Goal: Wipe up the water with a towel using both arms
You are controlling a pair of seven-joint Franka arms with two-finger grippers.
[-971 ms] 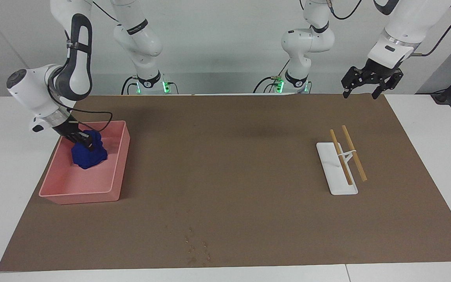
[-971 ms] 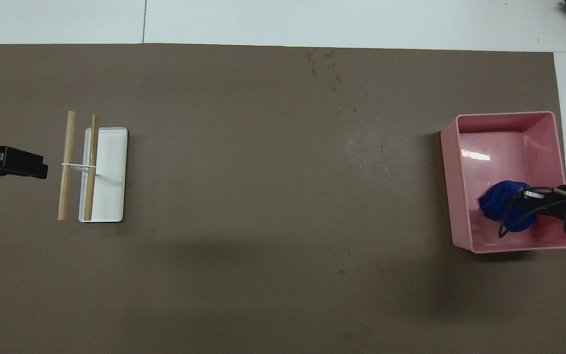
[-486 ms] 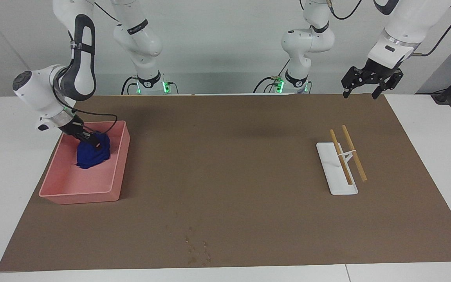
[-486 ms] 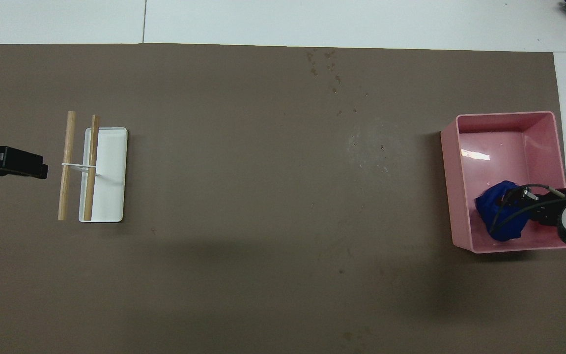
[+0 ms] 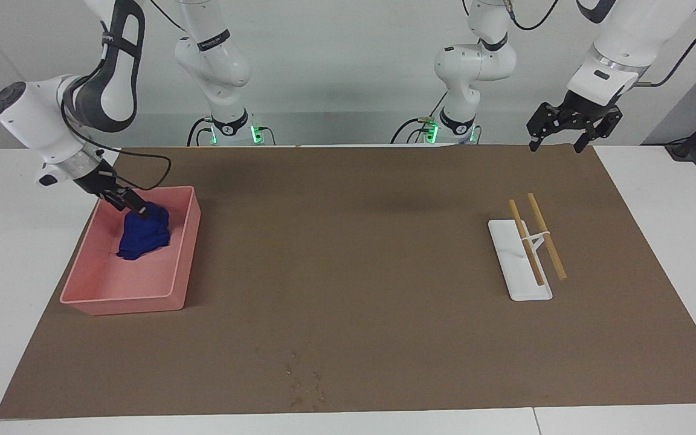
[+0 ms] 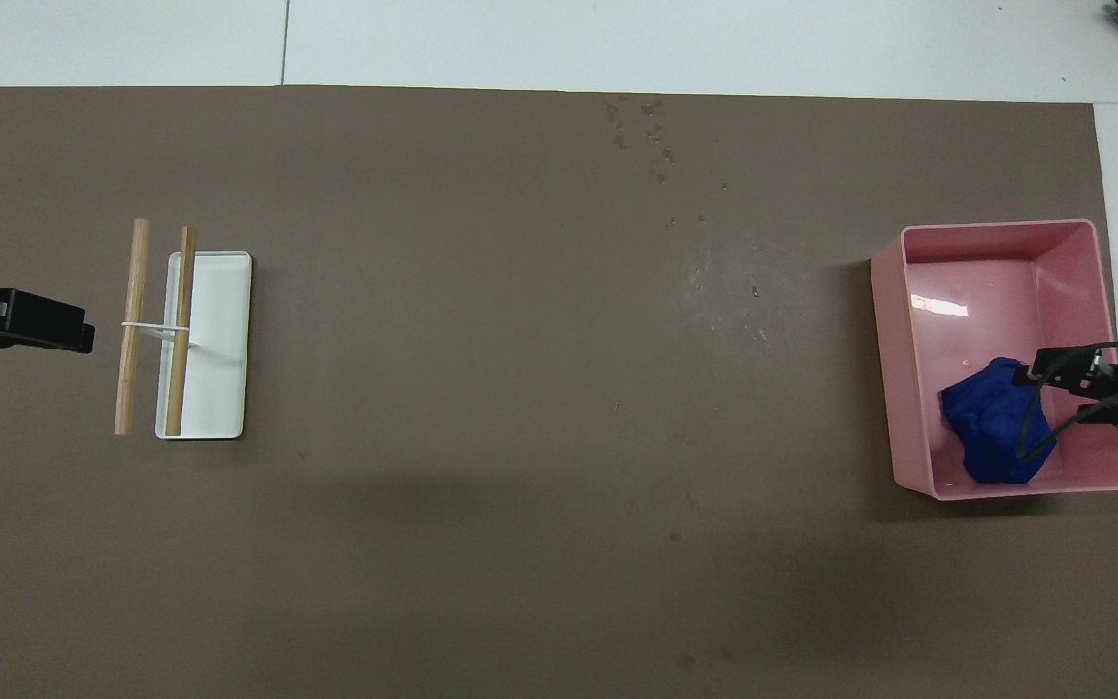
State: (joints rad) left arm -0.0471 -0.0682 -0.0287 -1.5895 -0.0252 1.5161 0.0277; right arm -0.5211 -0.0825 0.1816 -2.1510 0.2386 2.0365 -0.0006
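Observation:
A crumpled blue towel (image 5: pixel 142 234) lies in a pink bin (image 5: pixel 176 284) at the right arm's end of the table. My right gripper (image 5: pixel 140 210) is open just above the towel. The towel (image 6: pixel 991 437), the bin (image 6: pixel 918 369) and the right gripper (image 6: pixel 1039 371) also show in the overhead view. The water (image 6: pixel 734 289) is a faint palm-sized smudge on the brown mat beside the bin. My left gripper (image 5: pixel 556 144) waits open in the air at the left arm's end, and shows in the overhead view (image 6: pixel 74 330) too.
A white stand carrying two wooden rods (image 5: pixel 529 254) sits on the mat toward the left arm's end, also seen from above (image 6: pixel 190 340). A cluster of small dark specks (image 5: pixel 302 380) lies near the mat's edge farthest from the robots.
My right gripper has opened and risen from deep in the towel to just above it. The left arm has not moved.

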